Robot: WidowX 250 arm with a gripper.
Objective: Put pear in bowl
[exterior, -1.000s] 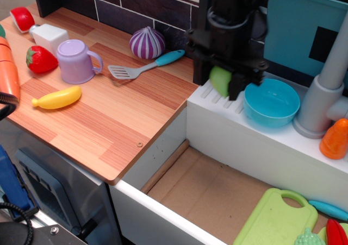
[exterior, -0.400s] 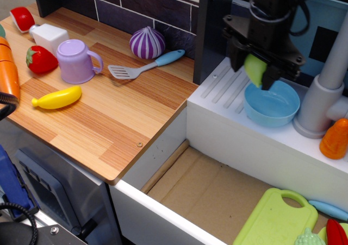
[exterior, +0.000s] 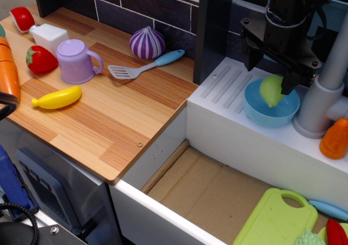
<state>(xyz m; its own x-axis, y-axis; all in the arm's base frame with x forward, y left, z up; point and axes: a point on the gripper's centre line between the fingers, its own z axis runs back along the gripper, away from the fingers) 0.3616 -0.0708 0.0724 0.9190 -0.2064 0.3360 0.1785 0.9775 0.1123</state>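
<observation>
observation.image: the black claw (exterior: 276,74) hangs over the round light-blue plastic bowl (exterior: 271,104), which sits on the white ridged surface (exterior: 225,90) beside a grey faucet post (exterior: 322,101). The small smooth yellow-green toy pear (exterior: 271,89) is inside the bowl's rim, just below the fingertips. The jaws stand apart, with the pear apparently released. On the wooden counter (exterior: 103,109) are a lilac mug (exterior: 76,61) and a yellow banana (exterior: 56,98).

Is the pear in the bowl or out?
In: the pear sits within the bowl rim, below the gripper. Whether it is released, cannot tell.
</observation>
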